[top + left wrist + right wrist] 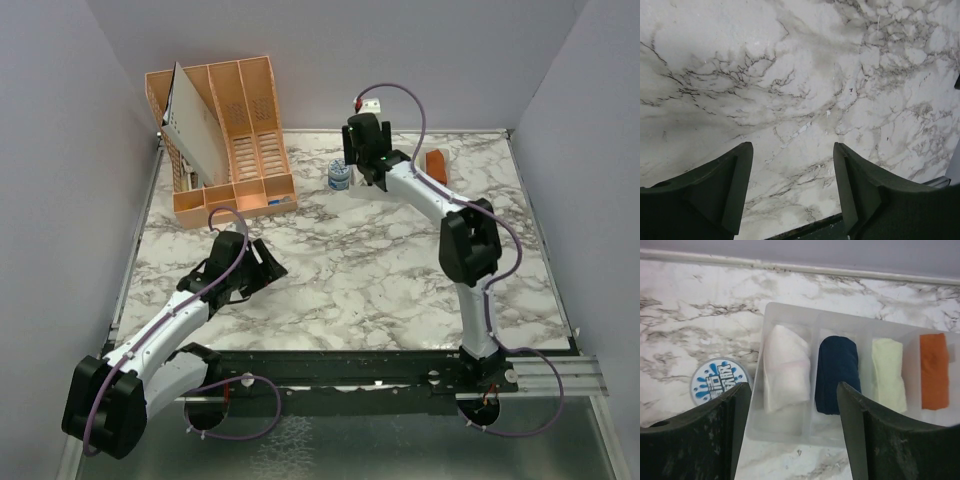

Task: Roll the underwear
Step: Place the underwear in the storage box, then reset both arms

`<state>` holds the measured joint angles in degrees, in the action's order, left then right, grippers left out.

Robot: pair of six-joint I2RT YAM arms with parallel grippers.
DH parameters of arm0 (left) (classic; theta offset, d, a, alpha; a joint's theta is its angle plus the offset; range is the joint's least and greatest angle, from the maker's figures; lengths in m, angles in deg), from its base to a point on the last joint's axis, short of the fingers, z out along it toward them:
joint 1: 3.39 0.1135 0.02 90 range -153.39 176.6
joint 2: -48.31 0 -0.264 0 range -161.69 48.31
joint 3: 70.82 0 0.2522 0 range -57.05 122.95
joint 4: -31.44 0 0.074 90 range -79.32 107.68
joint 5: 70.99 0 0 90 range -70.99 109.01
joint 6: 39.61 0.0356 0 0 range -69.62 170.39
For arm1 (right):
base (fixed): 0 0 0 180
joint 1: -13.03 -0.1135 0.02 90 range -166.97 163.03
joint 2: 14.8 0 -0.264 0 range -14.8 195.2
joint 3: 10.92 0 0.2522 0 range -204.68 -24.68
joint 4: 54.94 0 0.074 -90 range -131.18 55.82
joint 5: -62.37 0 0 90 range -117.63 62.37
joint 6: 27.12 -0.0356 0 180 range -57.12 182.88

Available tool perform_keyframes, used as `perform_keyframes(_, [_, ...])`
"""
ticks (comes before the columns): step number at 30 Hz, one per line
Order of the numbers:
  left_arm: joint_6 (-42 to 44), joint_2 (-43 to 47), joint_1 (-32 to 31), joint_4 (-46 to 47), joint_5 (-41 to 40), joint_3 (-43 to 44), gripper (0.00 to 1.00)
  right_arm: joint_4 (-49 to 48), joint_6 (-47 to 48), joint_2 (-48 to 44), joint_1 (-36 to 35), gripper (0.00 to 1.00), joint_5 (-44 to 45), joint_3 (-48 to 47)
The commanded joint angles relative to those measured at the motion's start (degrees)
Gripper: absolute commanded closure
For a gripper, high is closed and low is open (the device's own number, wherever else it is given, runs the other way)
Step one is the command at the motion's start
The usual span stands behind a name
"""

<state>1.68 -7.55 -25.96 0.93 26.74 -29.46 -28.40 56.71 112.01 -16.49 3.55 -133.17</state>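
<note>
At the near edge the left arm rises from its base and leans forward low over the marble table (380,290). The left gripper (792,192) hovers above bare stone with its fingers (715,195) spread wide, grasping nothing.

The right arm stands up from its base at the near right, bends at the elbow and stretches to the far side of the table. The right gripper (792,427) hangs there pointing mostly forward and partly down, its jaws parted and empty, just above the near wall of a clear plastic tray (790,310).

The tray has four compartments in a row. The one nearest a round blue-and-white tub (717,381) holds the whitish-pink brief (786,371), folded into a compact bundle. The next holds the navy brief (837,372), a tight dark roll. Beyond these lie a cream cloth bundle (888,374) and a rust-orange cloth bundle (934,371).

At the far left stands an orange slotted organiser (250,130), tilted back.
</note>
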Motion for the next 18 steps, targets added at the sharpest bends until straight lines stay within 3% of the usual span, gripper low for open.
perform_keyframes(1, [-0.7,3.1,0.4,-5.1,-11.7,4.3,0.13,-3.4,0.2,-12.1,0.3,0.25,-3.0,7.4])
perform_keyframes(2, [-1.0,4.0,0.4,-6.0,-14.6,5.1,0.03,-4.6,0.4,-15.1,0.3,0.23,-3.6,10.7])
perform_keyframes(3, [-0.5,4.9,0.5,-6.8,-17.1,5.8,0.01,-6.1,0.5,-18.1,0.4,0.19,-3.7,14.1])
perform_keyframes(7, [4.9,7.0,0.8,-8.4,-24.7,11.3,0.01,-9.7,-2.6,-32.6,3.2,0.05,-6.0,30.9])
perform_keyframes(9, [9.8,6.1,0.9,-8.7,-26.6,14.8,0.01,-10.6,-7.0,-39.2,7.2,0.01,-11.5,38.2])
perform_keyframes(14, [26.1,-1.7,3.6,-11.2,-21.2,26.0,0.01,-10.5,-9.7,-52.6,14.9,0.00,-26.8,51.8])
perform_keyframes(18, [28.7,-5.6,9.7,-11.8,-20.3,30.1,0.01,-13.0,-9.6,-60.7,14.9,0.00,-34.5,60.2])
